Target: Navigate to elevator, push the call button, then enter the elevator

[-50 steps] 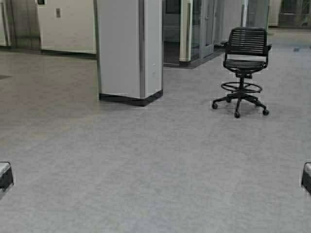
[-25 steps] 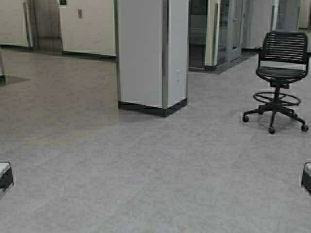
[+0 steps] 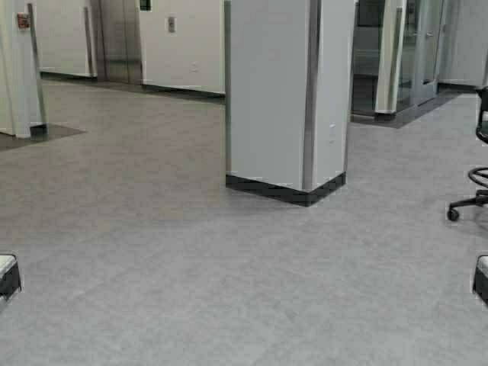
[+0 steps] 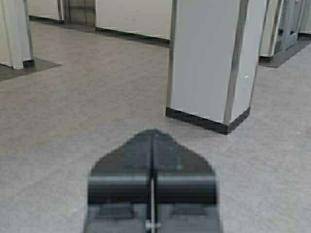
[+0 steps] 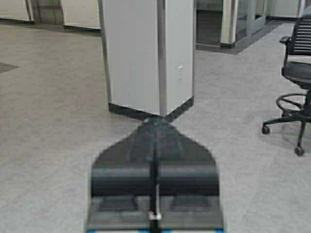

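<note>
The elevator (image 3: 120, 40) is a pair of brushed steel doors in the far wall at the upper left, across the open floor; its lower part also shows in the left wrist view (image 4: 80, 10). The call button (image 3: 171, 24) is a small silver plate on the pale wall just right of the doors. My left gripper (image 4: 153, 136) is shut on nothing and held low over the floor. The right gripper (image 5: 155, 124) is likewise shut and empty, pointing at the pillar's corner.
A wide grey pillar (image 3: 287, 99) with a dark base stands ahead, slightly right. A black wheeled chair (image 5: 297, 73) is at the far right. A white column (image 3: 19, 72) stands at the left edge. Grey floor runs between column and pillar toward the elevator.
The robot has moved, turning left: pillar and chair have slid right, the chair nearly out of the high view. Elevator and call button have come further into view. Both grippers stay shut.
</note>
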You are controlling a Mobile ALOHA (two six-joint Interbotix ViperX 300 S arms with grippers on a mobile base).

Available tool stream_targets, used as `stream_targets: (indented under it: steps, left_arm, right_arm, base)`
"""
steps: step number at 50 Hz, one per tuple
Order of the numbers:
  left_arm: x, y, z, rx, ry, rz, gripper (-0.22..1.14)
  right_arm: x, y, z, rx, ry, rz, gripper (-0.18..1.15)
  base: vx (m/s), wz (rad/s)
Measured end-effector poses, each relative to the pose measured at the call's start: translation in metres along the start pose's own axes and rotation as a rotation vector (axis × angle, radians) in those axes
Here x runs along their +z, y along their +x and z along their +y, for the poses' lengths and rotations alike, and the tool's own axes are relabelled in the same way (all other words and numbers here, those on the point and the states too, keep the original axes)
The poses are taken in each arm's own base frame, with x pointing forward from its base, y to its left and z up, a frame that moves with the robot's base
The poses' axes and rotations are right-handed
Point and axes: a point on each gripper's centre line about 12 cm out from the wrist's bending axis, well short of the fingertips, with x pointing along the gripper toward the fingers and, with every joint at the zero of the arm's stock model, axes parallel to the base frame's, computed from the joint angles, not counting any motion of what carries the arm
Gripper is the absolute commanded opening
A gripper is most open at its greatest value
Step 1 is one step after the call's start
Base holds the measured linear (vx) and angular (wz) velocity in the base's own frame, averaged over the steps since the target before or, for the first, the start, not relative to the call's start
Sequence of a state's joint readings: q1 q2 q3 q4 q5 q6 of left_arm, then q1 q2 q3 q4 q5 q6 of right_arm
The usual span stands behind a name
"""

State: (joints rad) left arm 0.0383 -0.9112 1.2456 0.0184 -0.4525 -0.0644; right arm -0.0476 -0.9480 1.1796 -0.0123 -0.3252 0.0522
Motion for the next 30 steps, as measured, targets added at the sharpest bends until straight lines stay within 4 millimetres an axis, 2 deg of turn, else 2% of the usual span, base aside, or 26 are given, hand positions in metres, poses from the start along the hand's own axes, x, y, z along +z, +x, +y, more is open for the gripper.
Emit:
stream_targets:
  steps: [12, 30]
  left_arm:
    - [0.0020, -0.0021, 0.0000, 0.000, -0.003, -0.012, 0.03]
    - [0.0028, -0.0017, 0.0001, 0.001, -0.004, -0.017, 0.03]
  right_arm:
    - [-0.0009, 0.0001, 0.0000, 0.000, 0.000, 0.003, 0.05]
    - [0.0006, 0.0007, 0.0003, 0.002, 0.000, 0.000, 0.05]
  base:
    - [0.78, 0.11]
    - [0.76, 0.26]
